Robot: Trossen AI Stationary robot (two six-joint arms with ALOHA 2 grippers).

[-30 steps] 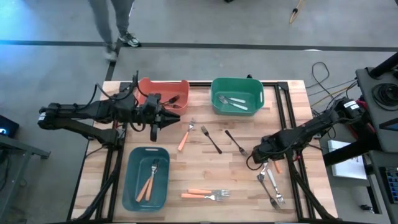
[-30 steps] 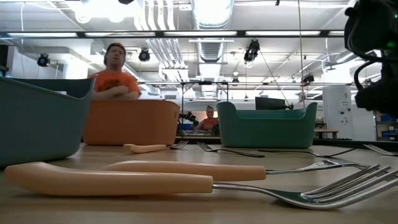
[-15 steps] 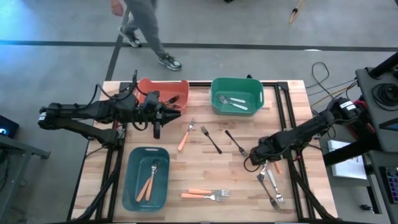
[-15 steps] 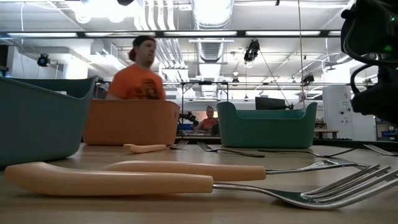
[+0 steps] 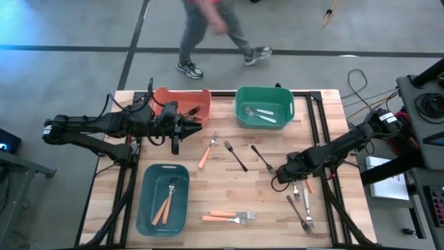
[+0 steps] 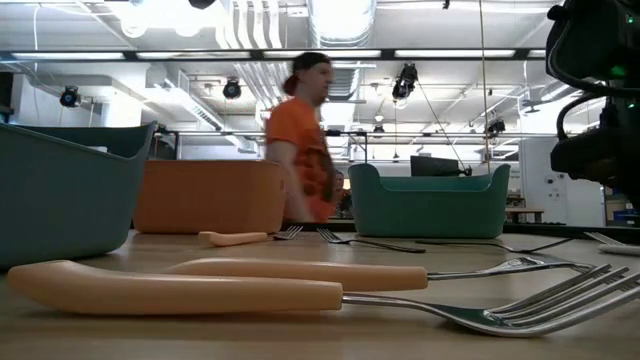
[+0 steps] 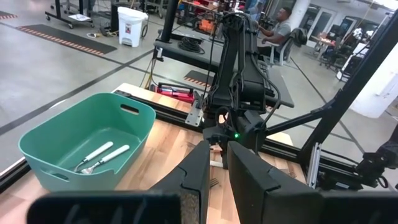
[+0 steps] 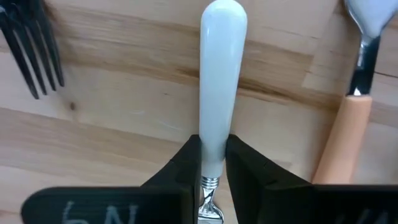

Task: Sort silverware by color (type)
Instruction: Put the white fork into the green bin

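1. The left gripper (image 5: 175,144) hovers beside the orange-red plastic bin (image 5: 165,96) at the table's far left, its fingers (image 7: 198,174) nearly together with nothing seen between them. That bin holds at least one dark utensil near its rim; the rest of its contents cannot be made out.
2. The blue-grey rectangular plastic bin (image 5: 147,201) near the front left holds two orange-handled metal-headed forks (image 5: 165,203).
3. Loose on the bare wood toward the middle: one orange-handled fork (image 5: 207,151) and two all-black forks (image 5: 236,155), with two more orange-handled forks (image 5: 229,217) at the front edge.
4. The green plastic bin (image 5: 243,115) at the back holds two white-handled utensils (image 5: 259,114).
5. The right gripper (image 5: 294,178) is down on the table at the right, clamped on the neck of a white-handled metal utensil (image 8: 222,81), which lies flat on the wood. A black fork's tines (image 8: 32,57) and an orange-handled spoon (image 8: 348,124) lie just beside it.
6. Another white-handled piece lies at the far right.
7. By my judgement the sorting is well under half done: about five pieces are binned and roughly nine are loose; the gripped one likely belongs in the green bin.
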